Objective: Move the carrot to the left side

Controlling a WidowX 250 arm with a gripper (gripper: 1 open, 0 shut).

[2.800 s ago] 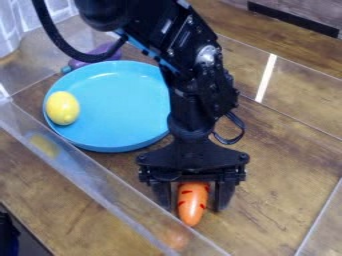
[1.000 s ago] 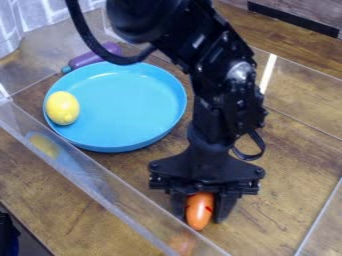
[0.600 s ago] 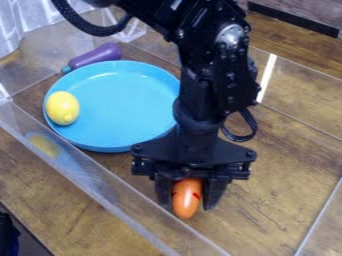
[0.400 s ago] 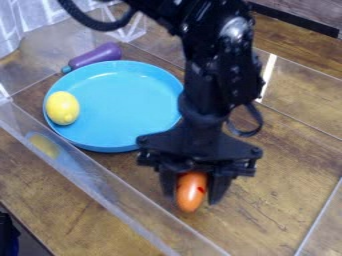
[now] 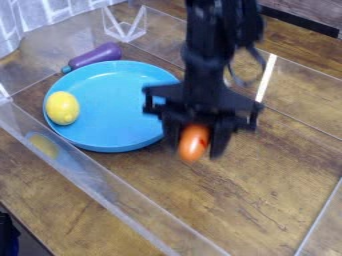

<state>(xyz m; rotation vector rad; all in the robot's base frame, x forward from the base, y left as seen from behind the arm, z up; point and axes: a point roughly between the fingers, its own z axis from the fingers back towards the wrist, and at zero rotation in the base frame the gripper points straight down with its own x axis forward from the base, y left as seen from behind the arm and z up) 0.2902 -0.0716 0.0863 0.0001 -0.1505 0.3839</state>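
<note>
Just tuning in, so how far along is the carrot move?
Done: the pincer has closed on the carrot and holds it above the wooden table. In hand: carrying it beside the blue plate. Left: setting it down on the left side.

A yellow lemon (image 5: 62,107) sits on the blue plate (image 5: 127,90) (purple toy (image 5: 94,56) behind).

Wood-grain table (image 5: 287,190), brown and glossy, catching pale glare at the right. Clear plastic walls (image 5: 80,165) rim it, shiny-edged. The blue plate (image 5: 100,125) looks like smooth plastic with a soft sheen. Lemon (image 5: 62,107) matt yellow. Carrot (image 5: 195,143) smooth orange, blurred. Gripper (image 5: 197,146) matt black.
</note>
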